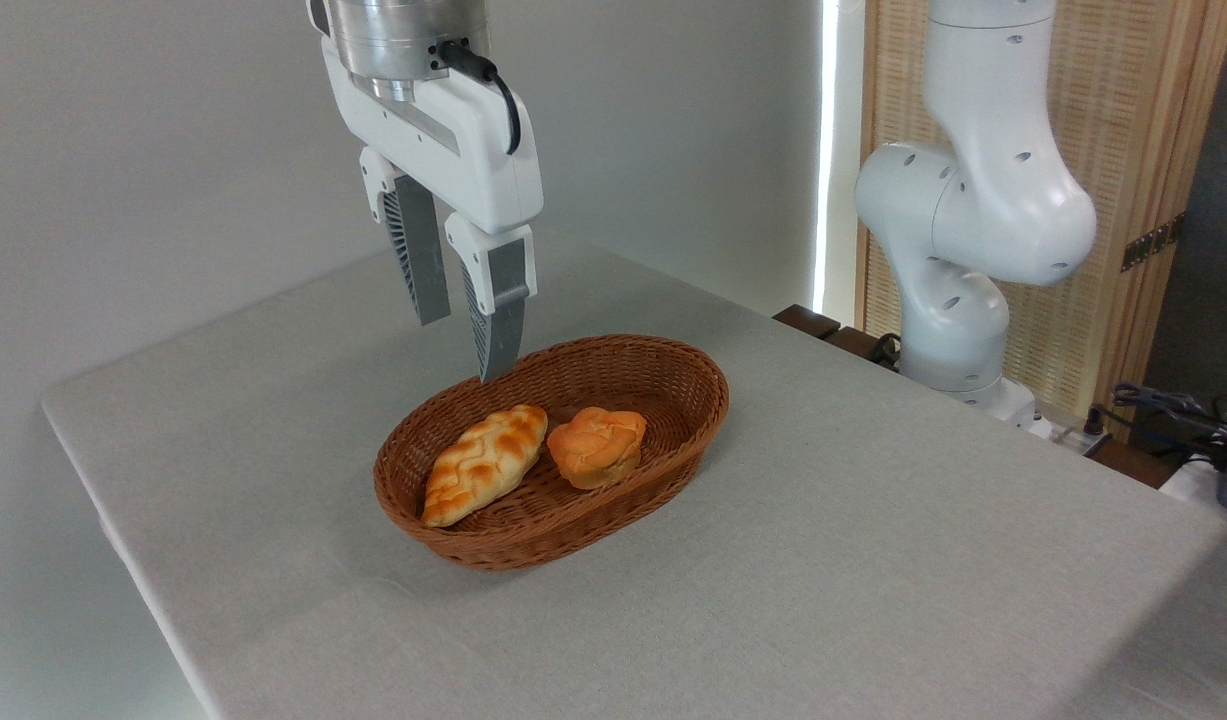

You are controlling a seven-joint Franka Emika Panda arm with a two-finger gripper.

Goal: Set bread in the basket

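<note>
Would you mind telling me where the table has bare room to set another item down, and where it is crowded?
The table is bare in front of the basket and to its right, up to the arm's base. The left strip is bare too. Crowded: inside the basket, the bread and the braided loaf fill the middle, with the open gripper above its back rim.

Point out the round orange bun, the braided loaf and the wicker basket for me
round orange bun (595,446): fixed camera, on its cracked top.
braided loaf (485,464): fixed camera, mid-crust.
wicker basket (628,352): fixed camera, on the far braided rim.
</note>
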